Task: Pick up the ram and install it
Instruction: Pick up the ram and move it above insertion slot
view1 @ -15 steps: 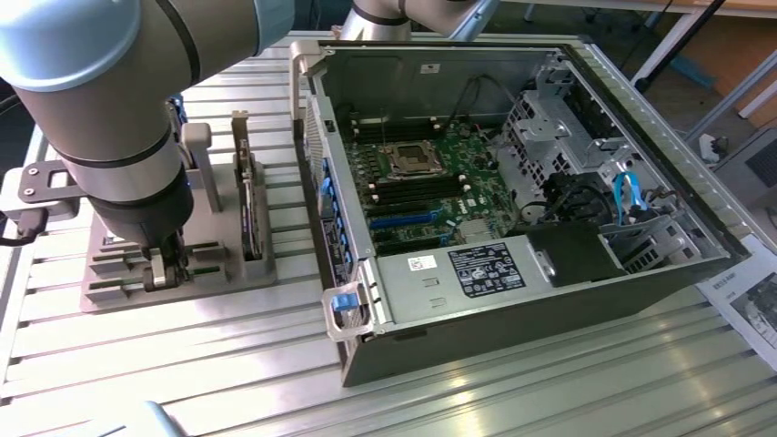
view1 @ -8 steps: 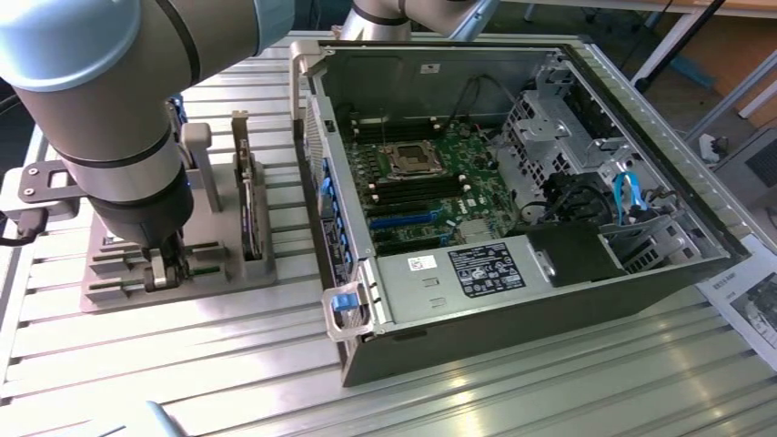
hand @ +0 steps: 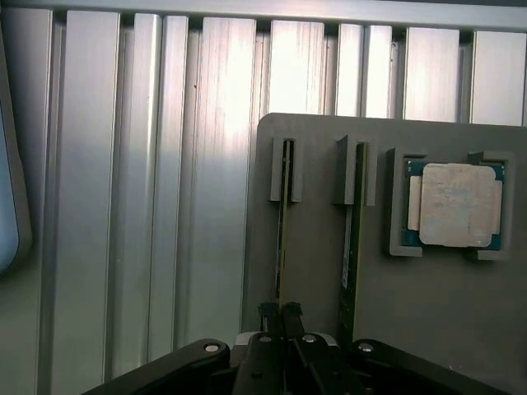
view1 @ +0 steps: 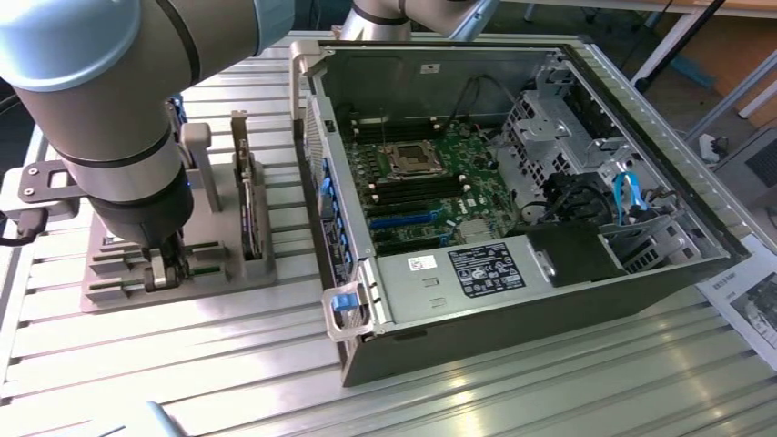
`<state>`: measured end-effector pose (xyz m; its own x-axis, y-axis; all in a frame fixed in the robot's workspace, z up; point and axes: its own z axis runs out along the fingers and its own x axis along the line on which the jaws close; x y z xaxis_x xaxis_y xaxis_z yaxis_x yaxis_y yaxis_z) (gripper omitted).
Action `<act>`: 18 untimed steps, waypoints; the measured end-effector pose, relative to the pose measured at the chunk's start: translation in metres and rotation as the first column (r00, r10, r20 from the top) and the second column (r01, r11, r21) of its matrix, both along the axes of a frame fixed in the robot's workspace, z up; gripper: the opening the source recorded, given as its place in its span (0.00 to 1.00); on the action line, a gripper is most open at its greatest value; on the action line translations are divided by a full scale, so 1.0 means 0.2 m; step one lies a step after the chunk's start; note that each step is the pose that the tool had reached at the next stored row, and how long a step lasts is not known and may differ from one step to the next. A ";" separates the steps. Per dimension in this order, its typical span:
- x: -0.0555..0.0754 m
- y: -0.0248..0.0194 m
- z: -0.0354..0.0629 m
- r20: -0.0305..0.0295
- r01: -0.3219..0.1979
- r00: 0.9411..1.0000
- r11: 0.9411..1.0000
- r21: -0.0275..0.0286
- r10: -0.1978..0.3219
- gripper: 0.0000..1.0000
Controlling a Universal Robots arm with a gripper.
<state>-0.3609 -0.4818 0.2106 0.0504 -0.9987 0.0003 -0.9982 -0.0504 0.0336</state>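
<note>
Pincer (hand: 280,313) clenched on ram (hand: 283,239); ram on edge in grey holder (hand: 428,321) slot, long axis parallel to neighbouring stick (hand: 349,247).

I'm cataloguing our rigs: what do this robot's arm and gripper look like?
The arm is built of thick silver-grey tubes with black rings at the joints. A grey bracket with a black cable sits at the wrist. The gripper is black, with narrow fingers and small silver screws.
</note>
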 end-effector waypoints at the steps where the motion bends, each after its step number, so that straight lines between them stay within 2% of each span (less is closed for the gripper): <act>1: 0.00 0.000 0.001 0.000 0.000 1.000 1.000 0.000 0.000 0.12; 18: 0.00 0.000 0.118 0.000 0.000 1.000 1.000 0.000 0.000 0.12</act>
